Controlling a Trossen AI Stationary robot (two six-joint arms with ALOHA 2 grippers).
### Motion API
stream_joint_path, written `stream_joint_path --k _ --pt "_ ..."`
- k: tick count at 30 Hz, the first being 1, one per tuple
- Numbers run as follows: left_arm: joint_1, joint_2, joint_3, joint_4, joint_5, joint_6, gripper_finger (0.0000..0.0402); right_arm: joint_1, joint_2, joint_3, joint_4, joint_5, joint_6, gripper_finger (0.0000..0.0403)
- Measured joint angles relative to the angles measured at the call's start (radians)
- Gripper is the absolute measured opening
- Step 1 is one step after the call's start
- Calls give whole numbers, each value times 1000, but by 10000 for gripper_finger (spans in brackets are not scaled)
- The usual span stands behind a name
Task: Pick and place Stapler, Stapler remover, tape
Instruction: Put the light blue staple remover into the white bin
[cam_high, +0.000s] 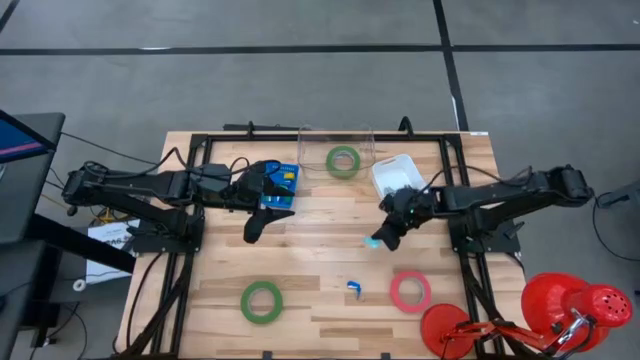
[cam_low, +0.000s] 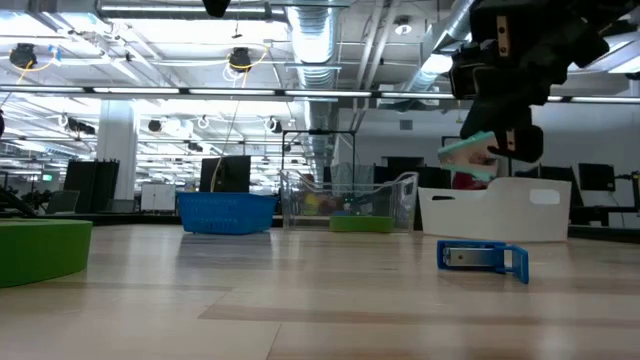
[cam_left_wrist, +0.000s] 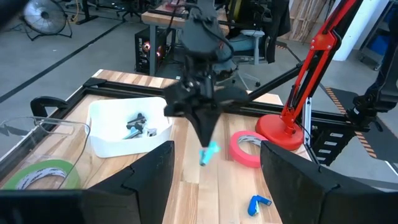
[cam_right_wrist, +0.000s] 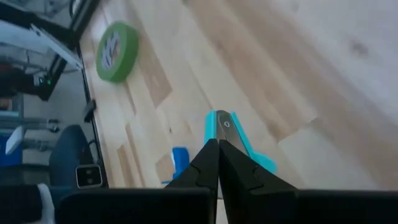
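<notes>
My right gripper (cam_high: 385, 238) hangs above the table's middle right, shut on a small teal stapler (cam_high: 373, 242). A small blue item (cam_high: 354, 289) lies on the wood near the front. A pinkish-red tape roll (cam_high: 410, 291) lies flat beside it. One green tape roll (cam_high: 261, 301) lies flat at the front left. Another green roll (cam_high: 343, 160) sits in a clear box at the far edge. My left gripper (cam_high: 258, 225) hovers open beside a blue basket (cam_high: 281, 187), with nothing between its fingers. My right gripper pinches one end of the teal stapler (cam_right_wrist: 227, 127) between its two fingertips. The fingers slant down toward the table. The stapler (cam_left_wrist: 210, 151) sticks out below and past the fingertips, tilted, lifted clear of the wood.
A white bin (cam_high: 395, 175) with dark small items stands just beyond my right gripper at the far right. A red desk lamp (cam_high: 560, 305) stands on the table's front right corner. Black frame rails run along the table's sides. The small blue item lies between the two front tape rolls.
</notes>
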Motion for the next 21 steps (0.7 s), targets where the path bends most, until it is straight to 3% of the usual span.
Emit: stream_joint_path --k 17,21 --pt "0 0 0 0 0 0 227 -363 -235 0 -198 31 -159 0" --pt "0 0 0 0 0 0 227 -460 -259 0 -245 84 -161 0"
